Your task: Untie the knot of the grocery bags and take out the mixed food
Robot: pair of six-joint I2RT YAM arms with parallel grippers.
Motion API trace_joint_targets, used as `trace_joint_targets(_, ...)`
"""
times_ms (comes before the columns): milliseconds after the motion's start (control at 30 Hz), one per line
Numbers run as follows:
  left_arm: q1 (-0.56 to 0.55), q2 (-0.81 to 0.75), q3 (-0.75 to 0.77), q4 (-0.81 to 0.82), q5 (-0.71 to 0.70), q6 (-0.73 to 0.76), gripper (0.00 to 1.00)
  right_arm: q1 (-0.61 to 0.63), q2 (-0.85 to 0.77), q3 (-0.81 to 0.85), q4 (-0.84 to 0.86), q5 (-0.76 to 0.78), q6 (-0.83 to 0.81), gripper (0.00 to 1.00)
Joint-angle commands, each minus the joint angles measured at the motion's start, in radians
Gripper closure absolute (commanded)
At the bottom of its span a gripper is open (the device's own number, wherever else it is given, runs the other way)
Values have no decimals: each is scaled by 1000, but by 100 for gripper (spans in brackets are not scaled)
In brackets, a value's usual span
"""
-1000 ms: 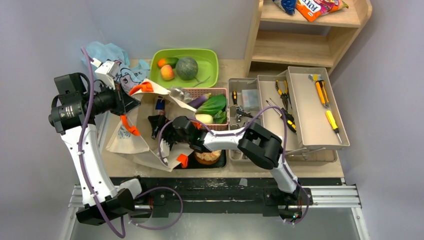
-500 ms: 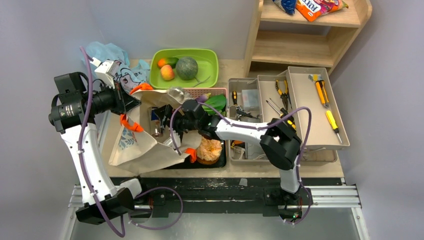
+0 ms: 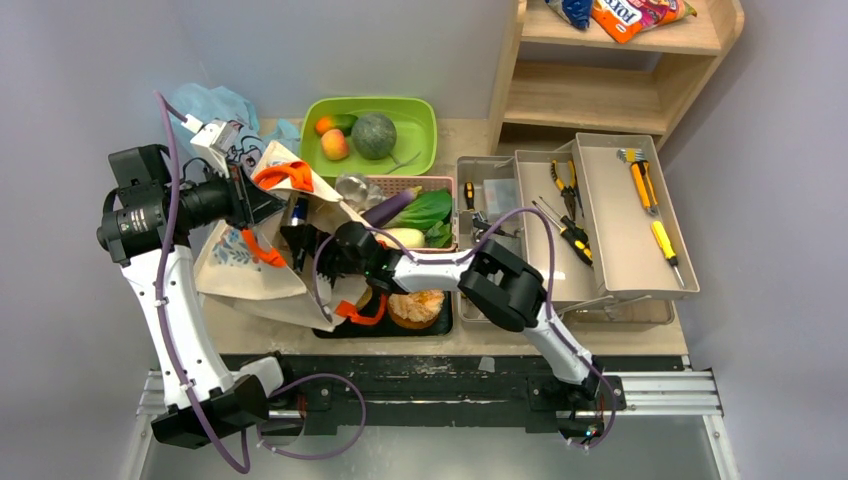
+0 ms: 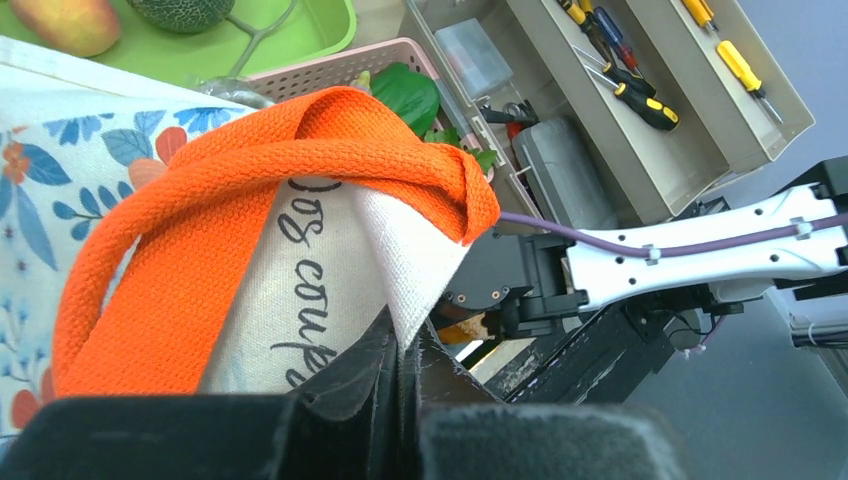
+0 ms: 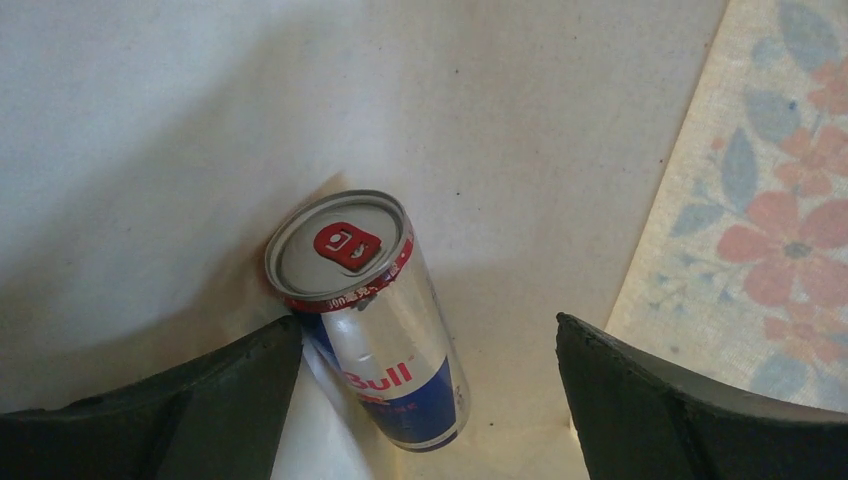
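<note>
The beige canvas tote (image 3: 250, 275) with orange handles (image 4: 250, 150) lies on its side at the table's left. My left gripper (image 4: 405, 350) is shut on the tote's rim fabric and holds its mouth up. Reaching into that mouth, my right gripper (image 3: 303, 240) stands open. Inside, a silver and blue drink can (image 5: 375, 320) lies between the right gripper (image 5: 425, 335) fingers; the left finger (image 5: 200, 410) is against its side and the other is apart. The light-blue plastic bag (image 3: 215, 105) lies behind the left arm, and its knot is hidden.
A green tray (image 3: 420, 120) holds a peach (image 3: 335, 146) and a melon (image 3: 373, 135). A pink basket (image 3: 435, 183) holds eggplant, greens and radish. An orange-topped pastry (image 3: 415, 305) sits on a black tray. An open toolbox (image 3: 610, 225) and a wooden shelf (image 3: 600, 95) stand at the right.
My right gripper has moved left, deeper into the tote, and its jaws have opened a little wider. The tote's mouth has shifted left while the left gripper has barely moved.
</note>
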Motion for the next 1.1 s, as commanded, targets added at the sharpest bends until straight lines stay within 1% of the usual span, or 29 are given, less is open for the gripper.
trace_joint_targets(0,-18,-19,55,12,208,-2,100,3,107,116,110,148,-81,4)
trace_joint_targets(133,-29,-6,60,-41,218,30,100,6,161,206,138,198,-68,4)
trace_joint_targets(200,-38,-1,61,-59,222,45,100,6,181,262,101,218,-66,5)
trace_joint_targets(233,-43,1,63,-65,226,47,100,6,185,268,90,201,-66,6)
trace_joint_targets(333,-53,12,78,-89,235,55,100,0,168,231,150,131,-64,9)
trace_joint_targets(433,-55,24,92,-119,243,72,100,0,172,233,135,161,-89,8)
trace_joint_targets(467,-56,25,96,-122,246,69,100,0,181,247,137,171,-93,7)
trace_joint_targets(533,-57,32,106,-140,256,74,100,0,224,313,133,242,-105,2)
trace_joint_targets(567,-57,36,110,-151,258,80,100,-1,250,342,143,263,-114,1)
trace_joint_targets(600,-59,37,110,-159,259,82,100,-3,267,357,170,266,-116,1)
trace_joint_targets(667,-62,36,108,-167,261,87,100,-9,277,369,169,260,-116,1)
trace_joint_targets(800,-73,44,116,-175,258,88,100,-15,290,370,123,279,-142,1)
trace_joint_targets(833,-74,48,124,-177,259,88,100,-16,288,368,101,291,-150,4)
trace_joint_targets(867,-73,52,129,-179,259,87,100,-15,282,361,78,301,-158,14)
trace_joint_targets(900,-73,56,134,-180,259,85,100,-16,273,347,74,286,-163,31)
trace_joint_targets(967,-73,57,141,-178,251,84,100,-17,259,324,91,277,-151,58)
trace_joint_targets(1000,-74,57,140,-174,248,80,100,-18,256,325,94,274,-143,66)
trace_joint_targets(1033,-73,57,138,-170,241,79,100,-19,257,326,112,271,-130,76)
trace_joint_targets(1067,-73,57,136,-166,233,76,100,-21,261,328,136,270,-125,95)
